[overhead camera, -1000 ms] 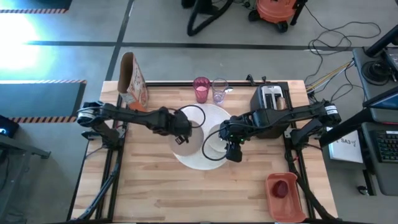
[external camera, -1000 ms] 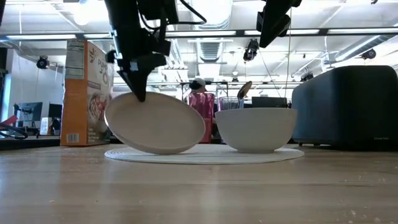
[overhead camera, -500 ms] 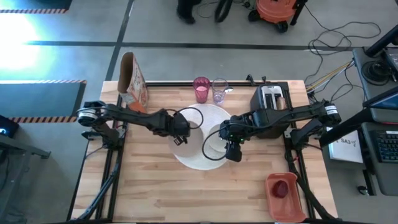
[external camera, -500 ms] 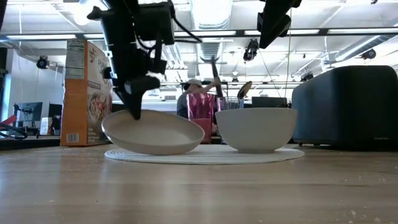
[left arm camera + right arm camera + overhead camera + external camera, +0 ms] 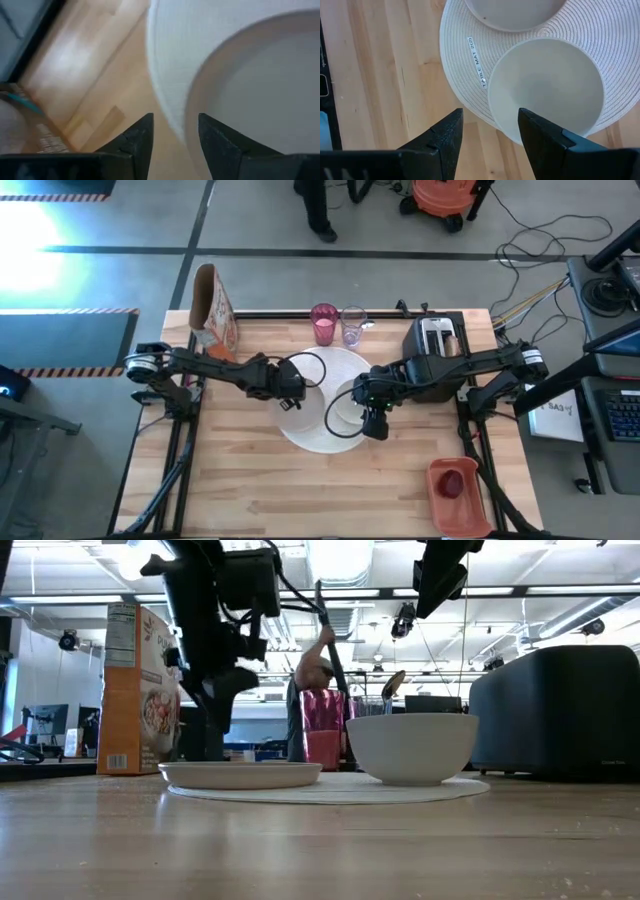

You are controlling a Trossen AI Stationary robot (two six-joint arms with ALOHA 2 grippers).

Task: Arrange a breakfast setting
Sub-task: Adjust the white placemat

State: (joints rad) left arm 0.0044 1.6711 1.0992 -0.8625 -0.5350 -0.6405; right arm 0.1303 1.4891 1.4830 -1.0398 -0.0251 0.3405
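Note:
A small white plate (image 5: pixel 240 775) lies flat on the left part of a round white woven mat (image 5: pixel 318 438). A white bowl (image 5: pixel 410 748) stands on the mat's right part. My left gripper (image 5: pixel 175 135) is open low over the plate's left rim (image 5: pixel 192 107), one finger on each side of it. My right gripper (image 5: pixel 487 125) hangs open, high above the bowl (image 5: pixel 545 90), with nothing between its fingers. My left gripper comes slanting down from the table's left, and its open fingers stand on either side of the small plate's left rim (image 5: pixel 189 122). Whether either finger touches the rim, I cannot tell. The plate rests flat on the mat.
A cereal box (image 5: pixel 212 310) stands at the far left corner. A pink cup (image 5: pixel 323 325) and a clear glass (image 5: pixel 352 326) stand behind the mat. A black toaster (image 5: pixel 435 340) is at the far right. A red tray with a red fruit (image 5: pixel 455 484) sits near the front right.
My left gripper has gone down with the small plate, which was tilted with its held rim up. That rim has sunk until the plate lies flat on the mat. The gripper has then opened off the rim.

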